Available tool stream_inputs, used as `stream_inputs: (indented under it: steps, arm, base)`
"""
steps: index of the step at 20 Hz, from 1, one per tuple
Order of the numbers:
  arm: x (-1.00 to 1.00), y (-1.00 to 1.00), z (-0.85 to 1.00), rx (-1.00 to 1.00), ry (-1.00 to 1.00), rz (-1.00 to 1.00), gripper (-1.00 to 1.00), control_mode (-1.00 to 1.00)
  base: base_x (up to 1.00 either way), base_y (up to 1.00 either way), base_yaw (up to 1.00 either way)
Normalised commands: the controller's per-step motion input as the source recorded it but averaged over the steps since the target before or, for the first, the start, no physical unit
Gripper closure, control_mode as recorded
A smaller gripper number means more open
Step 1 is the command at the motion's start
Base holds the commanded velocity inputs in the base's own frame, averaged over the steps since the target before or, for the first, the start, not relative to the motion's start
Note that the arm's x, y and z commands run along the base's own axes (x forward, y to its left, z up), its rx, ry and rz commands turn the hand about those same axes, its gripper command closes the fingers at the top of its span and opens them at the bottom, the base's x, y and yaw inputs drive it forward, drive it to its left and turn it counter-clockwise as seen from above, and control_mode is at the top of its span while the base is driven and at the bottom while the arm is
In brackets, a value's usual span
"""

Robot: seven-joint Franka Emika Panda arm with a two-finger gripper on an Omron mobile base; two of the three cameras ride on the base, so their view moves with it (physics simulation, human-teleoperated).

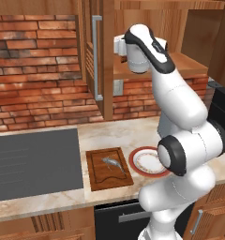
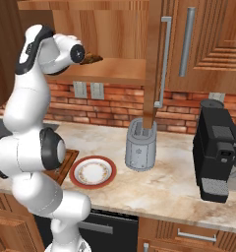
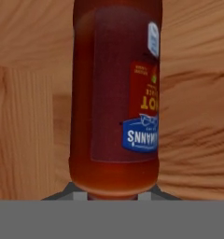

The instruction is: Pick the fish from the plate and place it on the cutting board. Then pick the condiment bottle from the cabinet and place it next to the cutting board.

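Fish step is done: the small slender silver-grey fish [image 1: 113, 162] lies on the dark brown rectangular wooden cutting board [image 1: 109, 168] w/ its edge groove, on the marble counter between the flat grey stovetop [image 1: 35, 161] and the round white plate w/ broad red-orange rim [image 1: 147, 161], which sits bare just right of the board.

You are now in the second step, at the grasp of the bottle. The white arm reaches up into the light-brown wooden wall cabinet [image 2: 117, 29], hand level w/ the shelf [image 2: 110, 71]. In the right base view the gripper [image 2: 86, 57] points along the shelf w/ a dark brown thing at its tip. In the hand view the dark red-brown condiment bottle [image 3: 116, 98], labelled, stands very close ahead, its end down at the finger tips. Jaws are near fully together, and appear clamped on that bottle; the contact itself is hidden behind the bottle's body.

Next move, as a judgement: draw the bottle straight back out of the cabinet, clear of the shelf edge and the open door w/ the long silver bar handle [image 1: 96, 56], then swing down to bare counter beside the board. Keep off the fish and the plate when lowering.
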Motion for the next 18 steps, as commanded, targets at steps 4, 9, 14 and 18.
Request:
stream_inputs:
  steps: [4,9,14,18]
  arm:
    - [-0.15,0.00,0.00,-0.02,-0.01,0.00,1.00,-1.00]
    - [-0.17,0.00,0.00,-0.01,0.00,0.00,1.00,-1.00]
    - [-0.23,-0.05,0.00,-0.01,0.00,0.00,1.00,-1.00]
    - [-0.29,-0.08,0.00,-0.02,0.00,0.00,1.00,-1.00]
  base:
    - [0.00,0.00,0.00]
    - [0.00,0.00,0.00]
    - [0.00,0.00,0.00]
    - [0.00,0.00,0.00]
